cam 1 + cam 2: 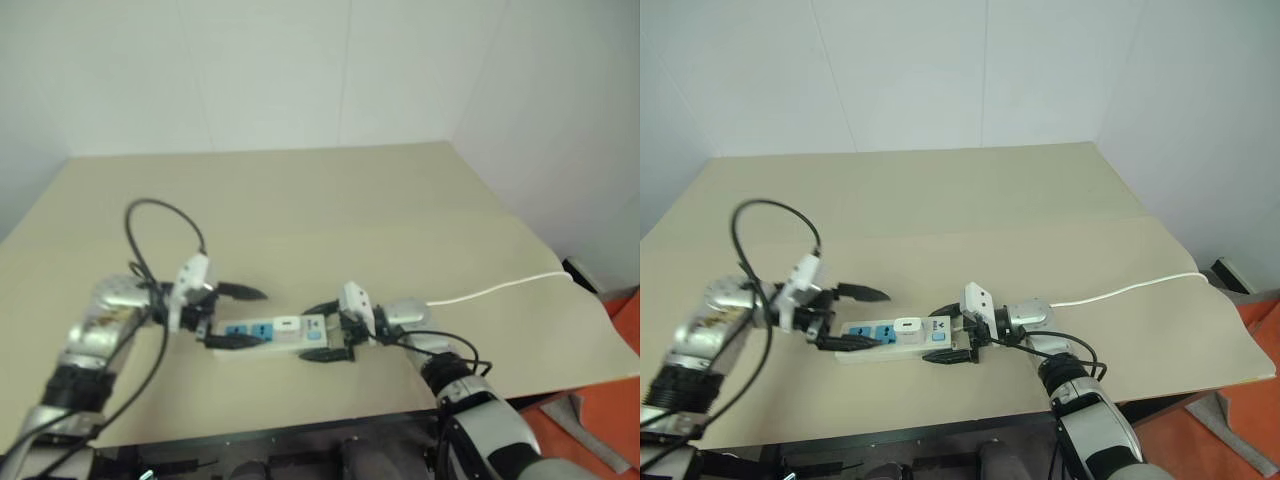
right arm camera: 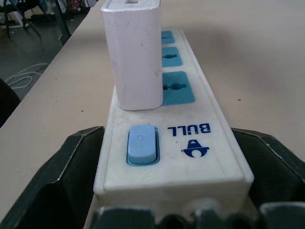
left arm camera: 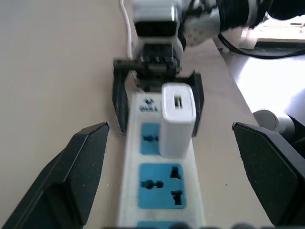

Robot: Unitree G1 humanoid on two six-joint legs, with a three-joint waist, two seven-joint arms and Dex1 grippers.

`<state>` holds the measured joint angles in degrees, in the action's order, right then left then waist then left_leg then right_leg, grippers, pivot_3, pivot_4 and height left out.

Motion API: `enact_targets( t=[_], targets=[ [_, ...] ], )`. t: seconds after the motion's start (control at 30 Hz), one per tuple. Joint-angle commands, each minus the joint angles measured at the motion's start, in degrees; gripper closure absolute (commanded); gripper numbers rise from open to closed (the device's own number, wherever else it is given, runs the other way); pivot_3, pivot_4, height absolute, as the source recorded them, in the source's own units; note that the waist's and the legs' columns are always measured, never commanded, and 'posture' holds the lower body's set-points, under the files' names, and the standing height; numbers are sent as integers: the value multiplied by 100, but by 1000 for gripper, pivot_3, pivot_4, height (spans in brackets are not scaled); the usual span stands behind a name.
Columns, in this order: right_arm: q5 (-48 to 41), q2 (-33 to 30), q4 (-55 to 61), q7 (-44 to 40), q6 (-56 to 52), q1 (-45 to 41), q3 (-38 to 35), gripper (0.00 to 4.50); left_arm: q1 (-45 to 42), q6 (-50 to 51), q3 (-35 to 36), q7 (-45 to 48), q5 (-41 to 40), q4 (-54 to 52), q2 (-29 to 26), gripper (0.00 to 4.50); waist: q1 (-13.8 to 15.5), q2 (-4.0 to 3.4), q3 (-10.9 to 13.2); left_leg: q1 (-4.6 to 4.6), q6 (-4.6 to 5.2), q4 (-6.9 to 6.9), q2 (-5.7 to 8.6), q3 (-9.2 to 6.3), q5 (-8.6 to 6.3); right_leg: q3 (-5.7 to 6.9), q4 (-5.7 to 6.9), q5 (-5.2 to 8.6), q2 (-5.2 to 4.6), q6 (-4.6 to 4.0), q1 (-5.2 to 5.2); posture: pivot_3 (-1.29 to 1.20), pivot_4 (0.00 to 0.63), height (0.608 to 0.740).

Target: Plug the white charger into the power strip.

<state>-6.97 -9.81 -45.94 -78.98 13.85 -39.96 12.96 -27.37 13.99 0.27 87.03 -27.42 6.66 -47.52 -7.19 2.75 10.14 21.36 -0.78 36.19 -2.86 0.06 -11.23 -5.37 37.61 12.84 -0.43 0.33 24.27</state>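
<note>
White charger (image 1: 907, 327) stands upright in the power strip (image 1: 890, 334), in the socket nearest its switch end, mid-table (image 1: 990, 200). Left gripper (image 1: 860, 318) open, fingers spread above the strip's left end. Right gripper (image 1: 945, 335) open, fingers flanking the switch end.

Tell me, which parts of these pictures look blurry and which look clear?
Left wrist view: the nearest blue socket on the power strip is soft, the white charger clearer. Right wrist view: the blue switch is crisp, the far background blurs. Head views: the left claw looks smeared.
</note>
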Motion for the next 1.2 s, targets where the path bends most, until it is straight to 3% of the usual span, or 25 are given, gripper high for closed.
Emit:
enact_targets(
  t=[0.03, 0.3, 0.5, 0.7, 0.93, 1.2],
  targets=[
    [107, -33, -14, -117, -209, 93, 142, 27, 31, 50, 242, 114, -139, -245, -223, 0, 9, 0, 0, 0, 0, -2, 0, 0, 0, 0, -1, 0, 0, 0, 0, 0, 150, 740],
    [-55, -447, 677, -87, -214, 218, -60, 27, 378, 5, 582, 67, -234, -339, -467, 0, 57, -1, 4, 25, 0, -1, -1, 0, 0, 4, -3, 2, -3, -3, 19, 0, 150, 740],
    [-362, -1052, 1634, -104, -480, 440, -300, 27, 624, 13, 814, -6, -297, -360, -553, 0, 174, -2, 6, 108, 0, 14, 1, 3, 1, 5, 2, -5, -6, 7, 93, 0, 150, 740],
    [-606, -1724, 2545, -92, -821, 782, -528, 27, 1096, 109, 1203, -43, -416, -581, -775, 0, 175, -2, 12, 111, 0, 13, 0, 4, 1, 5, 0, -4, -6, 6, 97, 0, 150, 740],
    [-836, -2481, 2925, -33, -1067, 1095, -920, 27, 2166, 452, 2069, -244, -648, -1144, -1061, 0, 170, -4, 19, 108, 0, 13, 0, 10, 1, 1, 0, 8, -8, -14, 99, 0, 150, 740],
    [-1124, -3002, 3221, 79, -1380, 1352, -1355, 27, 3671, 911, 3080, -782, -734, -2029, -927, 0, 180, -4, 30, 102, -1, 12, -2, 16, 0, -1, -5, 19, -14, -33, 99, 0, 150, 740]
  ],
)
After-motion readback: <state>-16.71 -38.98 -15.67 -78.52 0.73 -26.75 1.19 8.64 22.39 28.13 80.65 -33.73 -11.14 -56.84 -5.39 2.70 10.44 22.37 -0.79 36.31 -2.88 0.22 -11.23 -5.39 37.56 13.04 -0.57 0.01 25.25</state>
